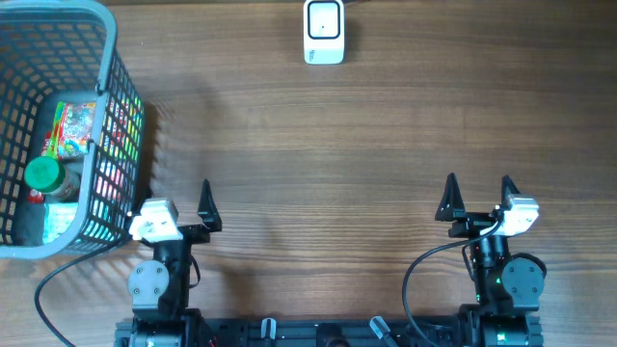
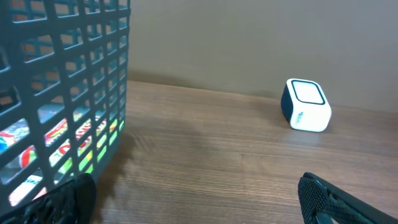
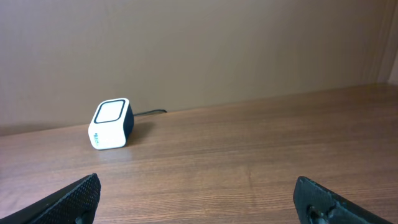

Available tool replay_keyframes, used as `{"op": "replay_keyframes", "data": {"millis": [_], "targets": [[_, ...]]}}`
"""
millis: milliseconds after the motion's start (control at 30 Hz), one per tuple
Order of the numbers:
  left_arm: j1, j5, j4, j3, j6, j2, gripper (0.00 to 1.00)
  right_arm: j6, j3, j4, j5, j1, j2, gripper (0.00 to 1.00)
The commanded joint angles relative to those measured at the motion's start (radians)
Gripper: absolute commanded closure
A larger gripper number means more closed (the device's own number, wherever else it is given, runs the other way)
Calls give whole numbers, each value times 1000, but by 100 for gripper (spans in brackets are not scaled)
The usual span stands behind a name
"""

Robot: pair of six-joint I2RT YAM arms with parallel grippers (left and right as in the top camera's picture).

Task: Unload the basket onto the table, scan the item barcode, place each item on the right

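Jaws on both arms stand spread, empty — the items, a colourful packet (image 1: 75, 130) and green-capped bottle (image 1: 43, 174), sit in the basket (image 1: 109, 43) just left of the left jaws, well apart from the right jaws and the scanner (image 1: 324, 31).

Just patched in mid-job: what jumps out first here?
A grey mesh basket sits at the left of the table, holding a colourful packet and a green-capped bottle. The white scanner stands at the far edge, centre. The left gripper and right gripper hang open, empty, near the front.
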Motion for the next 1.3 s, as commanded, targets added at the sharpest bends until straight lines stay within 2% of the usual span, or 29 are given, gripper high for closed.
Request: {"op": "replay_keyframes", "data": {"millis": [0,233,367,467,533,667,1033,1267], "targets": [[4,71,6,-9,-7,-5,0,-18,-1,3,16,4,3,0],[4,74,3,-9,-68,-5,0,-18,-1,3,16,4,3,0],[4,184,9,-3,-86,-5,0,-18,-1,3,16,4,3,0],[4,194,3,9,-195,-5,0,-18,-1,3,16,4,3,0],[4,195,2,14,-213,-5,0,-18,-1,3,16,4,3,0],[4,199,-18,41,-212,-5,0,-18,-1,3,16,4,3,0],[4,201,-210,220,-212,-2,0,-18,-1,3,16,4,4,0],[4,233,-299,383,-212,146,0,-18,-1,3,16,4,4,0]]}}
